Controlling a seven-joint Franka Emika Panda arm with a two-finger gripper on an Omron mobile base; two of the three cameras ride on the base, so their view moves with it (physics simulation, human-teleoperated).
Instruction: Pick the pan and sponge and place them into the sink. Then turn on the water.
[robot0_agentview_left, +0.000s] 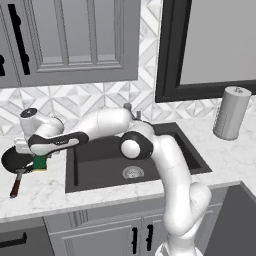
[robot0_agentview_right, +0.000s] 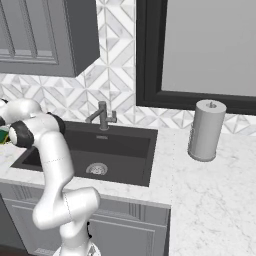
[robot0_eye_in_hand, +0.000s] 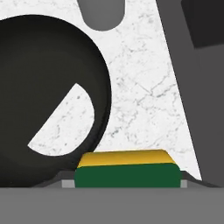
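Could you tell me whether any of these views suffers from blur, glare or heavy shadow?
Left base view: sharp, evenly lit, no glare on the pan. Right base view: equally flat light on the sink. Hand view: crisp sponge; the pan casts no dark shadow on the counter.

In the hand view the sponge (robot0_eye_in_hand: 127, 174) covers the gripper's fingertips, so their grip cannot be judged, and the pan (robot0_eye_in_hand: 48, 83) beside the sponge runs off the left edge; the gripper hides part of the pan (robot0_agentview_left: 15, 160)
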